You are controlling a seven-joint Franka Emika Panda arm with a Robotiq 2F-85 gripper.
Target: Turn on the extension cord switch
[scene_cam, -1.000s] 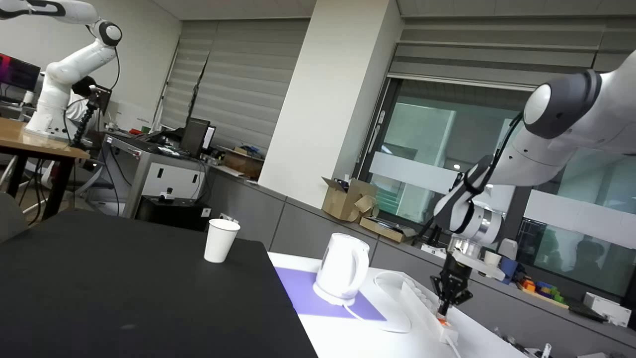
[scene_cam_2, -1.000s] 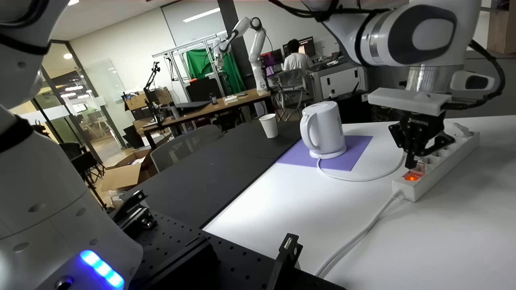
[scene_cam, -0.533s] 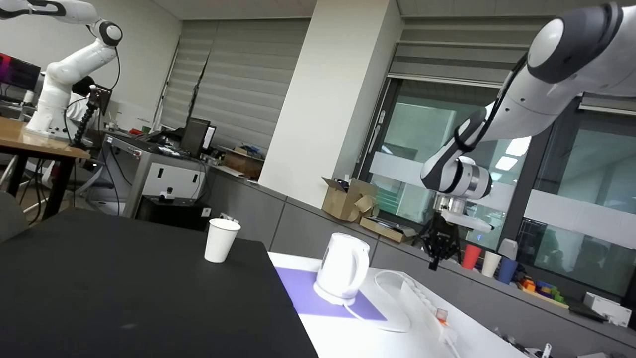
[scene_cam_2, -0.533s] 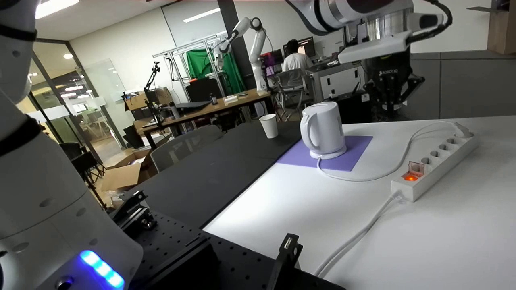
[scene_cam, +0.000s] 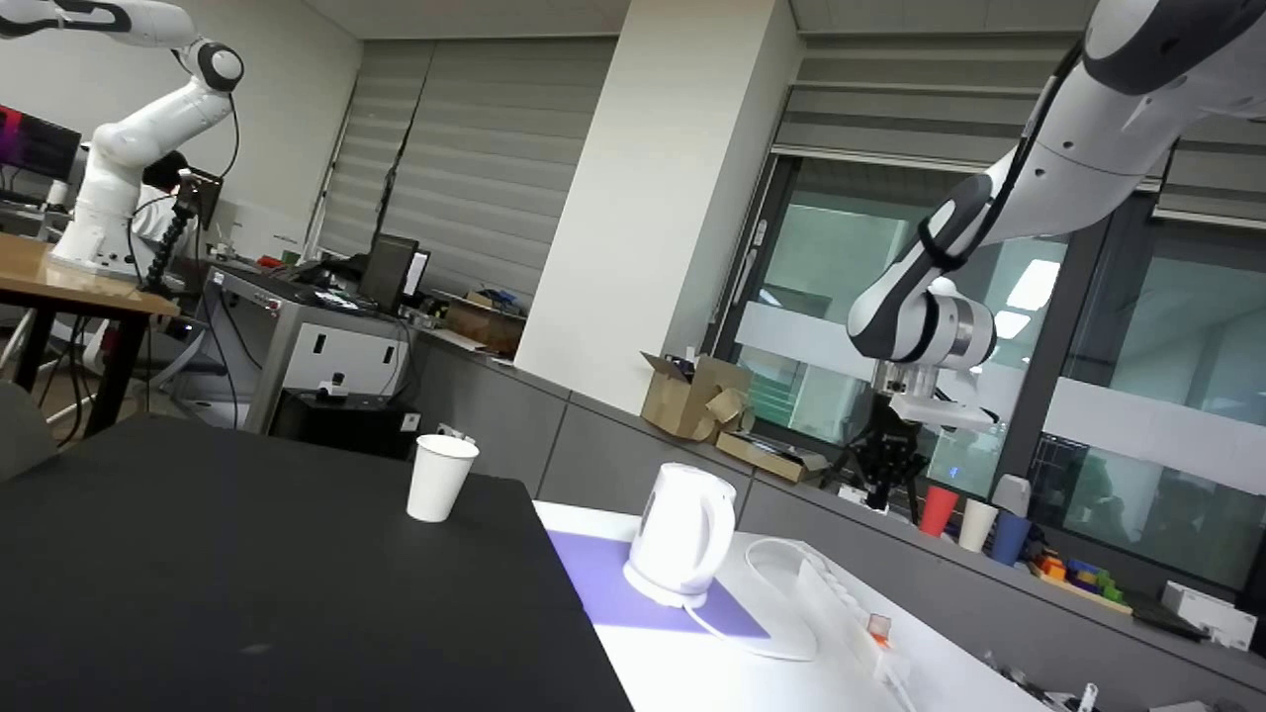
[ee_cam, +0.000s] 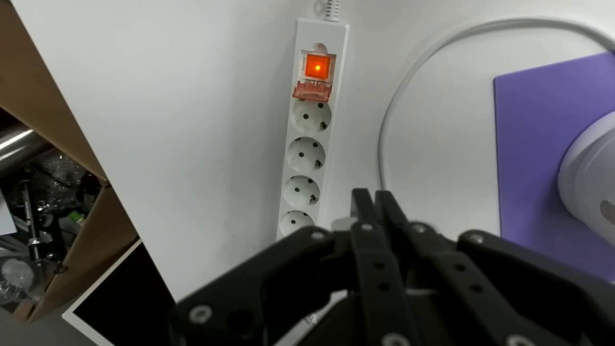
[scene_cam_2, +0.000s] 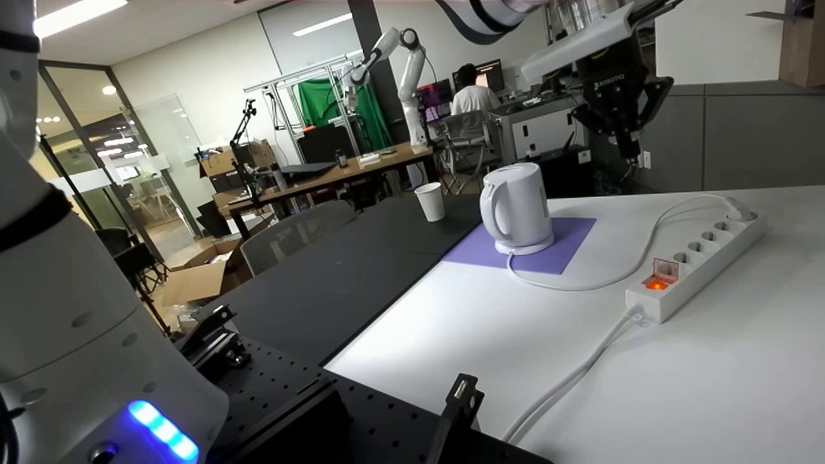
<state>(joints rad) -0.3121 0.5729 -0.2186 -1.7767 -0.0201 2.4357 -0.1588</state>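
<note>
The black gripper (ee_cam: 372, 193) hangs above the white table (scene_cam_2: 438, 348) before me, fingers (ee_cam: 361, 205) drawn together, holding nothing. On it, the long white extension cord (scene_cam_2: 700, 259) lies near a kettle (scene_cam_2: 519, 205), its switch (ee_cam: 317, 66) glowing orange.

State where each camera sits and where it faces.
Exterior view: low by the black table, facing the windows; arm and pincer show.
Exterior view: beside the robot's base, facing across the white table; base, arm and pincer show.
Wrist view: wrist-mounted, facing down at the extension cord; pincer fingers show.
Both exterior views share the kettle and paper cup.
</note>
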